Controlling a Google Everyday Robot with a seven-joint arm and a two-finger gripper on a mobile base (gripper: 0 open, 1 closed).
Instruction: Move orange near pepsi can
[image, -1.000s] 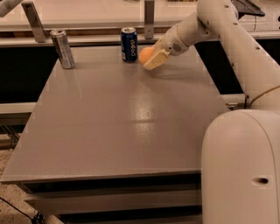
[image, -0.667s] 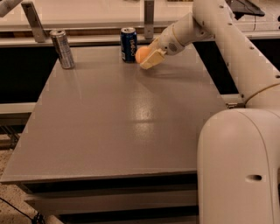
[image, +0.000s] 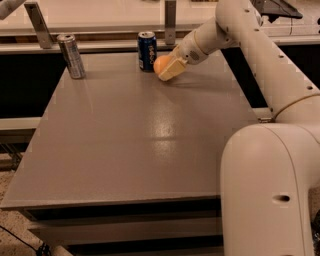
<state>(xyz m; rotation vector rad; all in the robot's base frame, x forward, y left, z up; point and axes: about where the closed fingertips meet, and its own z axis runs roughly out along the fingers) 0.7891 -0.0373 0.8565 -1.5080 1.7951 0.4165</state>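
Orange (image: 160, 63) sits at the far end, so start close: the robot's big pale base (image: 270, 190) fills the near right corner, at the right edge of the grey bench (image: 125, 160). The middle of the bench top carries a soft glare of light. From the base the arm (image: 280, 75) climbs toward the top of the view, then reaches leftward and down over the far right part of the bench. At its end the claw (image: 165, 69) is opening at the orange, with one pale finger lying along the fruit's right and lower side. The fruit is low over the bench, and I cannot tell whether it touches the surface. Just left of it stands the pepsi can (image: 147, 51), upright near the far edge; touching or a hair apart, I cannot tell. Well to the left, by the far left corner, a silver can (image: 71, 56) stands slightly tilted. Behind the cans a metal post (image: 170, 20) rises from a rail
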